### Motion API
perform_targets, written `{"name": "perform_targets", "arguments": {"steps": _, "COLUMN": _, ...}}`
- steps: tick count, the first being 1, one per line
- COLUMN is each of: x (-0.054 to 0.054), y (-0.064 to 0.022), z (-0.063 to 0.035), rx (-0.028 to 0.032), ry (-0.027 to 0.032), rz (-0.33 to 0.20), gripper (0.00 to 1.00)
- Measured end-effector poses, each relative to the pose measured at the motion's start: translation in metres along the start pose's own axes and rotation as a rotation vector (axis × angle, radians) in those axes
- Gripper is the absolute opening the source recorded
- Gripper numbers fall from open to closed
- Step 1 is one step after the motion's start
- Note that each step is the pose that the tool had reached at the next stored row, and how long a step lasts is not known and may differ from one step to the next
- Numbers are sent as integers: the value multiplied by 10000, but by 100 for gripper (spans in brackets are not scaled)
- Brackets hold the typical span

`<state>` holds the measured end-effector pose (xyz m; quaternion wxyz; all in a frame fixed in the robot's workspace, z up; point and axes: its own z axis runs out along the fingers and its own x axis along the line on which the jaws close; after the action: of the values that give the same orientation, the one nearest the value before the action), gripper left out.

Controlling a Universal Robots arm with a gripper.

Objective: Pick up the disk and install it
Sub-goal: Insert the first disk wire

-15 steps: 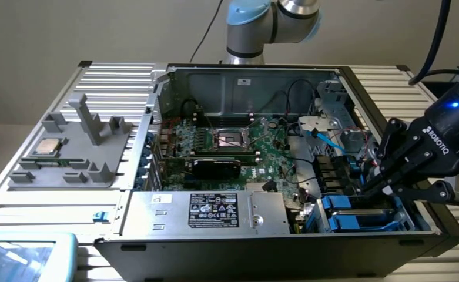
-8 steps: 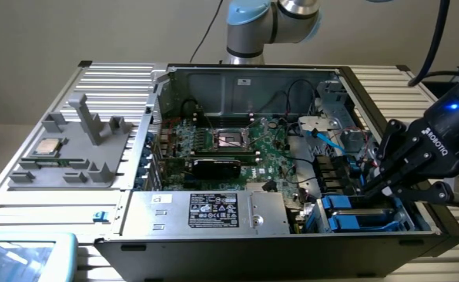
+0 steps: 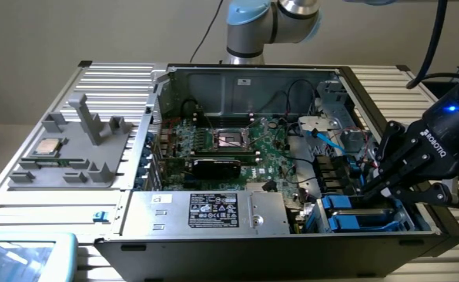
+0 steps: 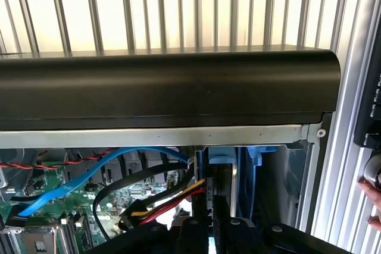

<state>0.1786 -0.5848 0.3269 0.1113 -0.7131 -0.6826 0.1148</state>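
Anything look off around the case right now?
One thing: a person's fingertips are over the slatted table just outside the case wall, on the side nearest the exterior camera. Nothing looks spilled, tipped or broken.

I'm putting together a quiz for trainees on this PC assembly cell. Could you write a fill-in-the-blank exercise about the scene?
1. The gripper reaches into the drive bay on the exterior view's ___ side.
2. The carriers in that bay are ___ in colour.
3. The CPU chip lies on a grey tray ___ the case.

Missing words: right; blue; outside
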Motion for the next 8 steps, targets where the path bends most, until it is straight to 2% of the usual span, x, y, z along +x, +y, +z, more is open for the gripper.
{"name": "perform_targets", "arguments": {"steps": 8, "x": 0, "y": 9, "z": 26, "rx": 0, "ry": -8, "rz": 2, "gripper": 16}}
